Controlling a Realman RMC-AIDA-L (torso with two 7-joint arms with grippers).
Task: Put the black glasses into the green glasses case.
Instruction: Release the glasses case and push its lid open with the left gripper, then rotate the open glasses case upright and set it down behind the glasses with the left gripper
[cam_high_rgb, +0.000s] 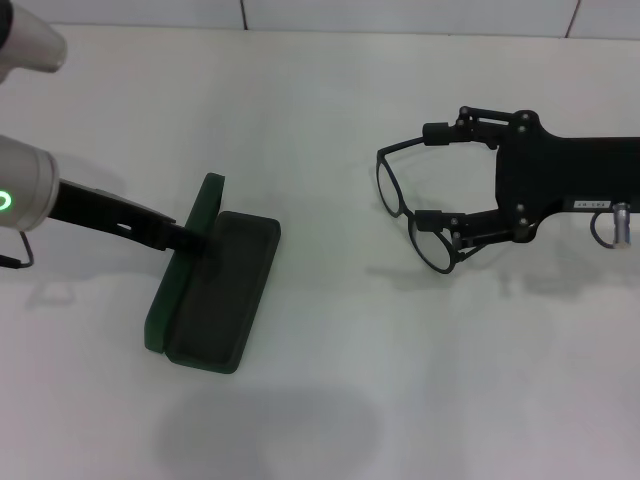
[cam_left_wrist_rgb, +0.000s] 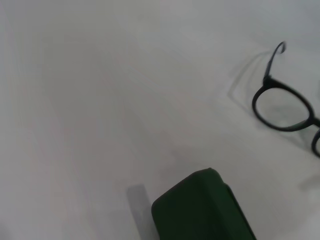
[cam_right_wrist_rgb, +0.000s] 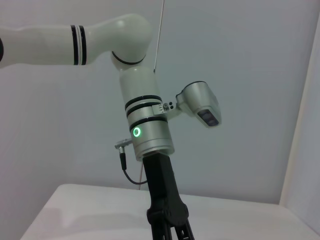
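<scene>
The green glasses case (cam_high_rgb: 220, 290) lies open at the left of the white table, its lid standing up along the left side and the dark interior facing up. My left gripper (cam_high_rgb: 193, 239) reaches down from the left and touches the case at its lid and hinge edge. One corner of the case shows in the left wrist view (cam_left_wrist_rgb: 200, 210). My right gripper (cam_high_rgb: 432, 178) is open above the black glasses (cam_high_rgb: 392, 190), which lie on the table at the right, lenses towards the case. The glasses also show in the left wrist view (cam_left_wrist_rgb: 282, 107).
The white table (cam_high_rgb: 330, 400) runs to a wall at the back. Bare table separates the case and the glasses. The right wrist view shows my left arm (cam_right_wrist_rgb: 145, 130) over the table.
</scene>
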